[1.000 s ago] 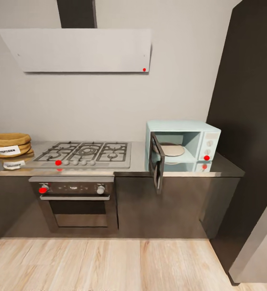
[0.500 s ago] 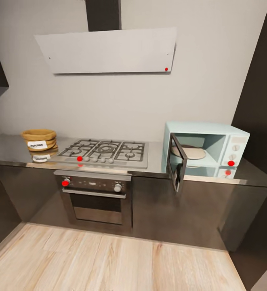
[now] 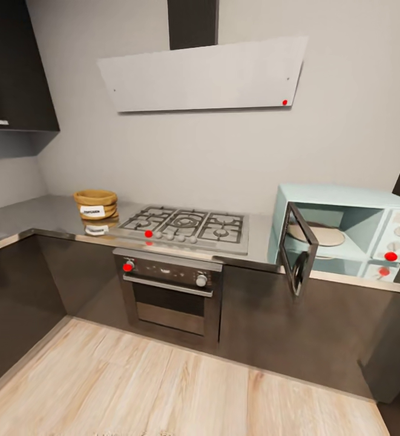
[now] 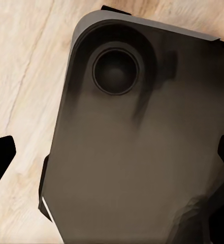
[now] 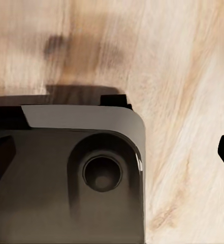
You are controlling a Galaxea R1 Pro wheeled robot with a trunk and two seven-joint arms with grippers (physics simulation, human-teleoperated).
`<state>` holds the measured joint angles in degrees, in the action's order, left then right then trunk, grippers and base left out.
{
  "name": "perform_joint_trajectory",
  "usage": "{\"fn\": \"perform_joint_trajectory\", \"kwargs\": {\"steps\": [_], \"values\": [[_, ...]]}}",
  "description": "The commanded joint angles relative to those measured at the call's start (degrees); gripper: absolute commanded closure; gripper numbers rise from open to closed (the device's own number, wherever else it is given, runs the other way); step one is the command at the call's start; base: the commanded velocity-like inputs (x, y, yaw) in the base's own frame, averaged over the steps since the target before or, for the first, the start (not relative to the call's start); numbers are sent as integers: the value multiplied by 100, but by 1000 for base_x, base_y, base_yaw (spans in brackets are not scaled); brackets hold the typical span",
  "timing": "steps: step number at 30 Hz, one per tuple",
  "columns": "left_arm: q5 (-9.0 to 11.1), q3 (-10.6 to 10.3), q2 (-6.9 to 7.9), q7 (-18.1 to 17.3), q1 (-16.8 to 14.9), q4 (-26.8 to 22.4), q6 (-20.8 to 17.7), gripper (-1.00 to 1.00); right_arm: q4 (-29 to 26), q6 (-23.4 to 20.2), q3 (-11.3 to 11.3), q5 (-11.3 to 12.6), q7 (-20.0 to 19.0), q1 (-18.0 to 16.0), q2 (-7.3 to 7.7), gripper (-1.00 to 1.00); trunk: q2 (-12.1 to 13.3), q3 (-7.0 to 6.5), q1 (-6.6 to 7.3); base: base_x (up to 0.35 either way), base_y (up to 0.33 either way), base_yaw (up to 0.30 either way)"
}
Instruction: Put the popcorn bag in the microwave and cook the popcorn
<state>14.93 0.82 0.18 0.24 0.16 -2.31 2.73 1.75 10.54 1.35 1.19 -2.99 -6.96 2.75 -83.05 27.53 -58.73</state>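
- The wood floor (image 3: pixel 163 387) is the biggest thing, pale and striped with planks.
- The countertop (image 3: pixel 54 215) is long, grey and shiny. It sits on dark brown cupboards and bends round a corner at the left of the head view.
- A flat grey hood (image 3: pixel 203 75) hangs on the wall above the stove.
- The black oven (image 3: pixel 169 290) is built in under the stove. It has a steel handle and a red knob.
- The microwave (image 3: pixel 345 230) is pale blue and stands on the countertop, right of the stove. Its dark glass door (image 3: pixel 299 254) hangs wide open, and a round plate (image 3: pixel 318 233) lies inside.
- The gas stove (image 3: pixel 184 227) is set into the countertop between the bag and the microwave.
- The robot's dark base (image 4: pixel 137 152) sits on the floor below both wrist cameras.
- The popcorn bag (image 3: pixel 95 204) is small, round and tan with a white label. It stands on the countertop just left of the stove, well apart from the microwave.
- The left gripper (image 4: pixel 112 157) has black finger tips (image 4: pixel 0 155) set wide apart, holding nothing.
- The right gripper (image 5: pixel 112 152) is spread wide too, holding nothing.
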Motion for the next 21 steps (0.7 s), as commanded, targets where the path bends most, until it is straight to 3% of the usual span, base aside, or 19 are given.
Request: {"fn": "perform_joint_trajectory", "kwargs": {"steps": [1,21], "values": [[19,6,-1,3,2,-7,8,-100,19,36,12,15,-27,-8,-1,-100,-3,5,0,0,0,281],[19,6,-27,38,2,-7,7,-100,19,36,23,31,-26,-8,-3,-100,-3,5,0,0,0,281]]}}
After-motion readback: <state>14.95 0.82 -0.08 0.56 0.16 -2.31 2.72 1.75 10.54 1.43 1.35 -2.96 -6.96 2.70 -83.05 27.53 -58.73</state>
